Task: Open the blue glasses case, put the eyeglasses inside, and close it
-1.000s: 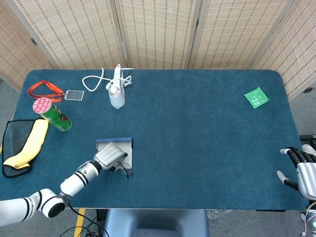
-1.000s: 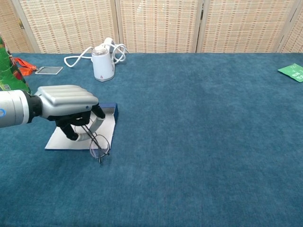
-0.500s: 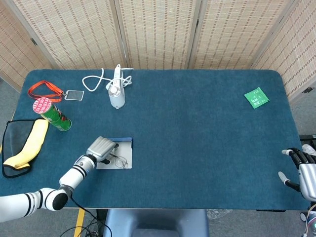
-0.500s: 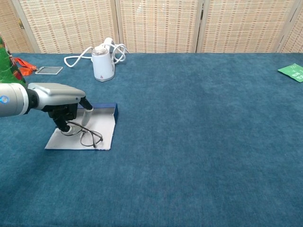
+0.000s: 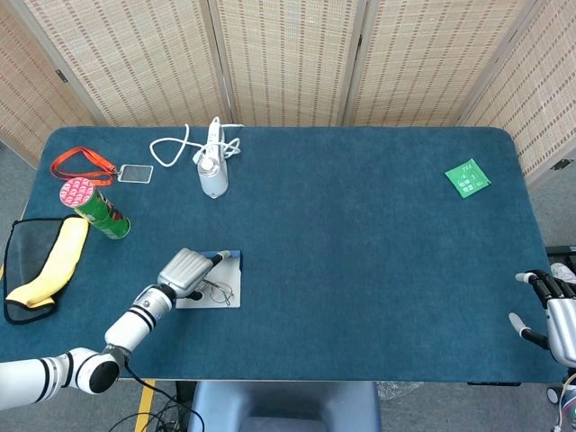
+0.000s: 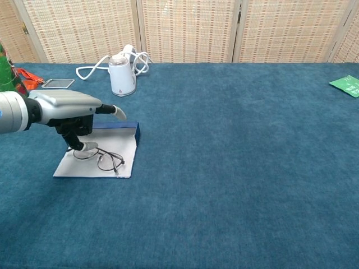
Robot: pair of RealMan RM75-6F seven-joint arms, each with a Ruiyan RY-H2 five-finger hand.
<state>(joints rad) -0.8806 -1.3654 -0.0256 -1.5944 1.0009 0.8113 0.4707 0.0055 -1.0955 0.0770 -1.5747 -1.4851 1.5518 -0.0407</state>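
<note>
Now eyeglasses (image 6: 104, 160) lie in open blue case (image 6: 120, 167); left hand (image 6: 70, 110) above.

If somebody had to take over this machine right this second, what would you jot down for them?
Left hand: above the open blue glasses case, fingers spread, holding nothing that shows.
Right hand: idle at the table's right edge, open.
Eyeglasses: lying on the case's pale lining.
Done: case opened, glasses inside.
Left: fold the lid over and shut it, probably with the left hand.
</note>
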